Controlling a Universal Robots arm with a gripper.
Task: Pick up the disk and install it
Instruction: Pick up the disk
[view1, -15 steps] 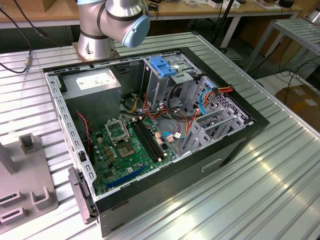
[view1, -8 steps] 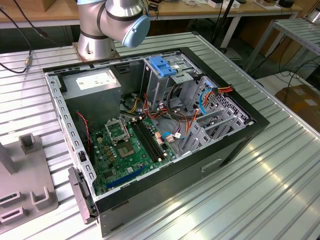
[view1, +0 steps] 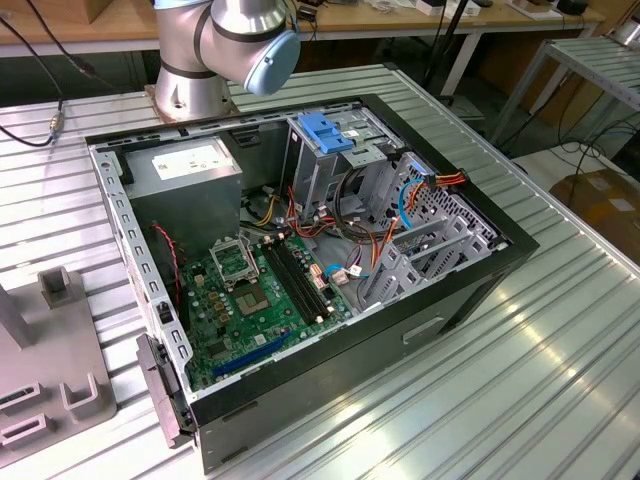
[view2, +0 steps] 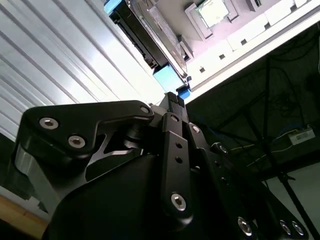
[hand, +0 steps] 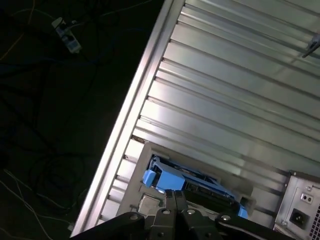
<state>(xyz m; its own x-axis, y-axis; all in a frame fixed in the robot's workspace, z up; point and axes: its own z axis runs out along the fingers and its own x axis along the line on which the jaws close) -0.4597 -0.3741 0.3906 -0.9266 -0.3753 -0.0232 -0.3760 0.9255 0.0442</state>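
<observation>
**Gripper** (view2: 173, 98): black two-finger unit. The fingers are drawn narrow, tips all but touching, with nothing seen clamped between them. It is poised well above the disk.

**Disk** (hand: 196, 185): grey drive in a blue carrier rail. It rests in a pale grey fixture (view2: 235, 40) on the table, close to the table's edge. It is not lifted and not in the case.

**Step in hand, as judged:** approach for pick-up; install not begun. A grasp here calls for the fingers to part wider than the carrier and settle square across it, clear of the fixture's walls.

**Arm** (view1: 225, 45): base at 11 o'clock of the computer case (view1: 515, 248) in the exterior view.

**Computer case:** lying with its side open.
- Motherboard (view1: 250, 290) at 7 o'clock inside.
- Drive cage (view1: 325, 175) with blue latch (view1: 322, 130) at 12 o'clock.
- Bundled wires (view1: 400, 200) at 2 o'clock.

**Table** (view1: 560, 340): ribbed bare aluminium, glare-streaked.

**Room:** workbenches (view1: 400, 15) at 12 o'clock, cardboard box (view1: 605, 200) at 3 o'clock.
</observation>
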